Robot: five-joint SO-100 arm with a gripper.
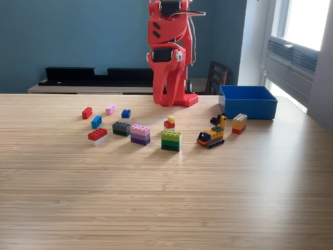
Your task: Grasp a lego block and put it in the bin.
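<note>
Several lego blocks lie in a loose row across the middle of the wooden table: a red block [87,112], a pink block [110,109], two blue blocks [126,113] [96,122], a red-on-white block [97,135], a dark grey block [122,128], a pink-purple stack [140,134], a green stack [171,140] and a small yellow-on-red piece [169,122]. The blue bin [248,101] stands at the back right. The red arm is folded upright at the table's far edge, its gripper [166,96] pointing down, shut and holding nothing, well behind the blocks.
A yellow lego vehicle [212,136] and a tan-yellow-red stack [239,123] sit just in front of the bin. The arm's red base [182,99] is beside the bin's left wall. A chair [216,77] and a low black shelf [93,75] stand behind the table.
</note>
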